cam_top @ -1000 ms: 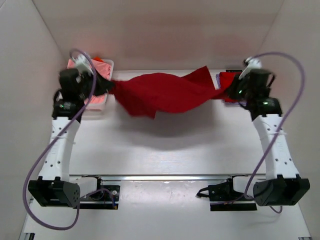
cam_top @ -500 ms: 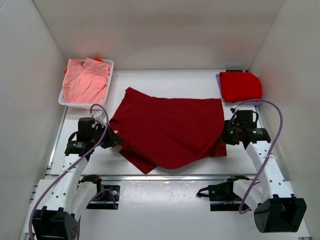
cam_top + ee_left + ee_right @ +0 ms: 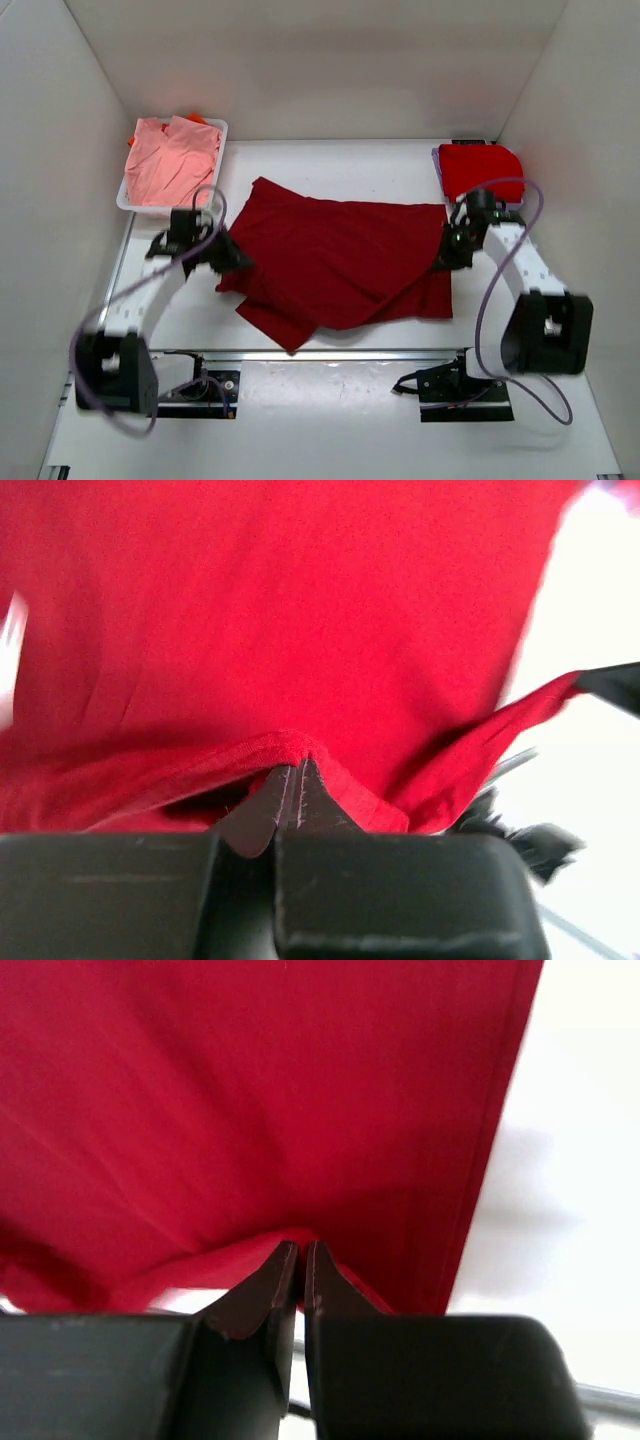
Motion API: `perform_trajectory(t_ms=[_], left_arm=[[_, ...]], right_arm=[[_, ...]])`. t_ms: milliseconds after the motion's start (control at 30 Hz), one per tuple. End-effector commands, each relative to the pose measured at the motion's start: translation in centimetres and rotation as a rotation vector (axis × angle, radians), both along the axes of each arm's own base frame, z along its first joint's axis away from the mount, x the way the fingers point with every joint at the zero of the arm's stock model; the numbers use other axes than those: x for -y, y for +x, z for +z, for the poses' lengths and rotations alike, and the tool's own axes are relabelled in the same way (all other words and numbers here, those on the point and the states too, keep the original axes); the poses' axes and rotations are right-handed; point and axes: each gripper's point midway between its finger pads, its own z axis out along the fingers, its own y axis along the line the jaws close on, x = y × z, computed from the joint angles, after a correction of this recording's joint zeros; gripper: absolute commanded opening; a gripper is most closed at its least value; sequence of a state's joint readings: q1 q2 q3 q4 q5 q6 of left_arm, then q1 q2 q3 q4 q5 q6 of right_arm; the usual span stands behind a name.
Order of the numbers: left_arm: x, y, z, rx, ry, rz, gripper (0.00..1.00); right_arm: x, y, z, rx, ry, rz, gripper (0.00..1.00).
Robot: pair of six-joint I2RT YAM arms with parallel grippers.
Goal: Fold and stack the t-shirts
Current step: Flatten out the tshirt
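A dark red t-shirt lies spread on the white table, its near part doubled over itself. My left gripper is shut on the shirt's left edge; in the left wrist view the fingertips pinch a fold of red cloth. My right gripper is shut on the shirt's right edge; the right wrist view shows the tips closed on a red fold. A folded red shirt lies at the back right. A pink shirt lies crumpled in a tray at the back left.
The white tray stands against the left wall. White walls enclose the table on three sides. A metal rail runs along the near edge in front of the arm bases.
The shirt hung stretched in the air between both raised grippers a second ago. It came down onto the table, and both grippers then moved back, folding the near part over.
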State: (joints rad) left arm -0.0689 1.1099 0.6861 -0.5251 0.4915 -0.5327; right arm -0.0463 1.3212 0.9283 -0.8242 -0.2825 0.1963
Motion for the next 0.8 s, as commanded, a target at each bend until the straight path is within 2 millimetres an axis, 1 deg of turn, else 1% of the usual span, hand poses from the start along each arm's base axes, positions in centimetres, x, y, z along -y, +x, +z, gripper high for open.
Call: perform_trajectory(t_ms=[0,33,67,100,133,167,200,233,267,300,333,367,400,433,467,500,533,567,600,633,667,700,733,767], left_arm=[[2.3,12.1,9.2,0.259,-0.160,-0.047,0.00],[2.6,16.0,13.7,0.366,-0.175,-0.053,0.00],[2.3,18.7,20.1,0.503,-0.176,-0.034,0.00],[1.9,21.2,21.4,0.534,-0.159,-0.009,0.00],[1.8,23.1,26.5,0.631,-0.160,-0.005,0.00],[0.9,23.5,32.4,0.744,-0.155,0.017,0.00],[0.7,24.3,33.6,0.761,-0.164,0.017,0.00],[0.1,23.7,37.9,0.844,-0.172,0.023,0.00],[0.0,23.3,39.7,0.881,-0.178,0.026,0.00],[-1.6,23.0,40.4,0.901,-0.165,0.058,0.00],[-1.8,21.6,41.7,0.940,-0.166,0.051,0.00],[-2.2,22.1,39.8,0.911,-0.159,0.066,0.00],[-2.2,21.4,38.3,0.896,-0.155,0.065,0.00],[-2.0,19.8,38.6,0.910,-0.153,0.064,0.00],[-2.5,20.4,35.4,0.861,-0.150,0.081,0.00],[-1.9,19.7,32.8,0.816,-0.159,0.071,0.00],[-1.7,18.6,32.4,0.814,-0.165,0.067,0.00],[-1.4,18.5,28.6,0.747,-0.170,0.063,0.00],[-1.2,17.6,25.3,0.684,-0.173,0.062,0.00],[-1.1,16.7,24.7,0.680,-0.172,0.062,0.00],[-1.0,16.1,20.8,0.610,-0.168,0.061,0.00],[-0.7,14.7,18.1,0.552,-0.171,0.056,0.00],[-0.3,13.2,15.2,0.496,-0.161,0.045,0.00],[-0.4,12.3,14.2,0.486,-0.146,0.035,0.00]], right_arm=[[0.7,13.0,9.8,0.346,-0.069,0.024,0.00],[0.2,14.7,11.9,0.396,-0.083,0.035,0.00],[0.0,17.5,17.0,0.513,-0.120,0.024,0.00],[0.2,19.8,22.2,0.631,-0.145,0.003,0.00],[-0.4,20.2,24.6,0.678,-0.160,0.018,0.00],[-0.5,21.3,29.5,0.790,-0.181,0.005,0.00],[-0.5,21.6,32.8,0.859,-0.195,0.000,0.00],[-0.5,21.5,34.4,0.899,-0.201,-0.012,0.00],[-0.1,21.4,35.2,0.932,-0.186,-0.023,0.00],[-0.1,20.7,35.9,0.967,-0.154,-0.022,0.00],[0.4,20.4,35.0,0.967,-0.130,-0.025,0.01],[0.8,20.2,34.3,0.958,-0.115,-0.033,0.00],[1.6,20.0,32.7,0.935,-0.096,-0.045,0.00],[2.2,19.9,30.4,0.893,-0.083,-0.045,0.00],[2.7,19.7,28.9,0.857,-0.077,-0.052,0.01],[2.5,19.5,26.7,0.815,-0.066,-0.040,0.00],[2.4,19.1,26.1,0.808,-0.063,-0.026,0.00],[2.2,18.7,23.5,0.756,-0.064,-0.010,0.00],[1.9,18.1,21.0,0.705,-0.066,0.001,0.00],[1.8,17.5,20.2,0.688,-0.070,0.007,0.00],[1.8,16.6,17.4,0.624,-0.075,0.012,0.00],[1.6,15.6,14.4,0.553,-0.063,0.012,0.00],[1.0,14.1,12.2,0.496,-0.041,0.030,0.00],[0.7,12.5,10.0,0.439,-0.018,0.036,0.00]])
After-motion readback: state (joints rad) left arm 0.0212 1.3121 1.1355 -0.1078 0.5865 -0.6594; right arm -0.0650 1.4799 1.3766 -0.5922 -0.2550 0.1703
